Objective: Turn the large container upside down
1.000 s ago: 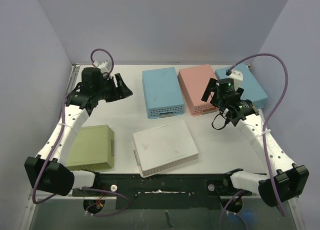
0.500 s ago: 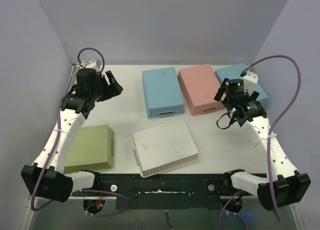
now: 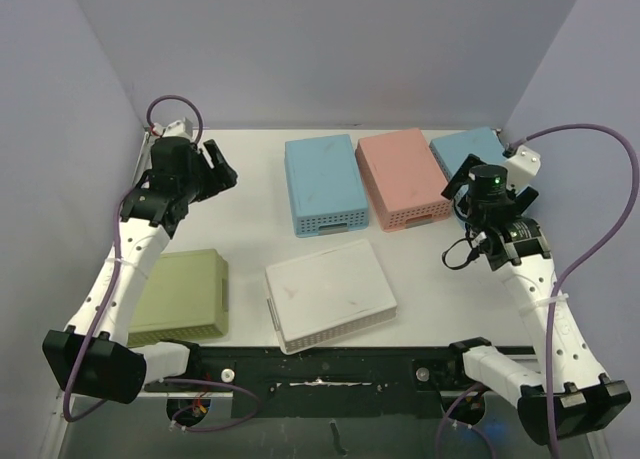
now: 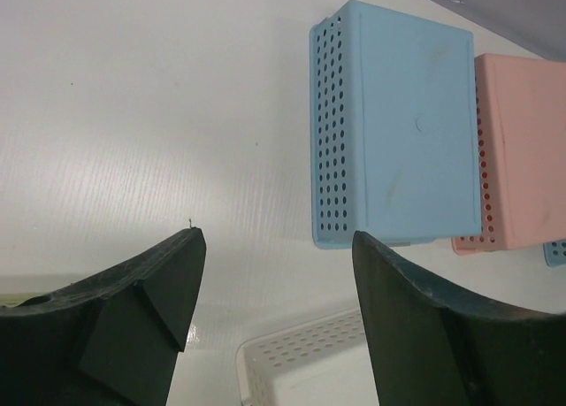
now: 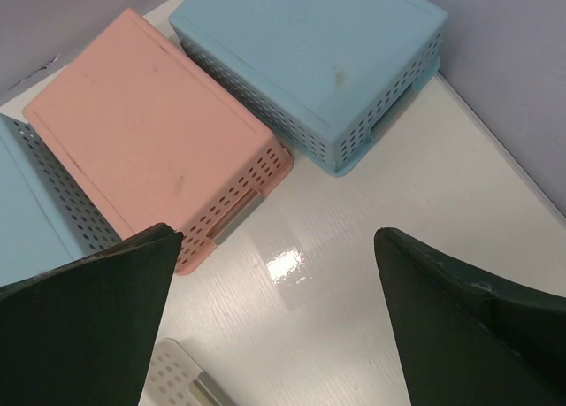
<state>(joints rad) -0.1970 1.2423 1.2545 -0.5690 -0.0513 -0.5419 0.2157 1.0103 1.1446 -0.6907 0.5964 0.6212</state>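
The large white perforated container (image 3: pixel 330 294) lies bottom-up at the front middle of the table. Its corner shows between the fingers in the left wrist view (image 4: pixel 309 362) and at the lower left of the right wrist view (image 5: pixel 172 375). My left gripper (image 3: pixel 222 167) is open and empty, held above the far left of the table, well clear of the white container; its jaws stand wide apart in its wrist view (image 4: pixel 274 273). My right gripper (image 3: pixel 480 177) is open and empty above the right side, near the pink and light blue containers (image 5: pixel 279 273).
A blue container (image 3: pixel 325 184), a pink container (image 3: pixel 402 177) and a light blue container (image 3: pixel 470 154) lie bottom-up in a row at the back. A green container (image 3: pixel 185 294) lies at the front left. Walls close in the back and both sides.
The left gripper has drawn back to the left, away from the blue container. The right gripper has moved right and a little nearer. No container has moved.
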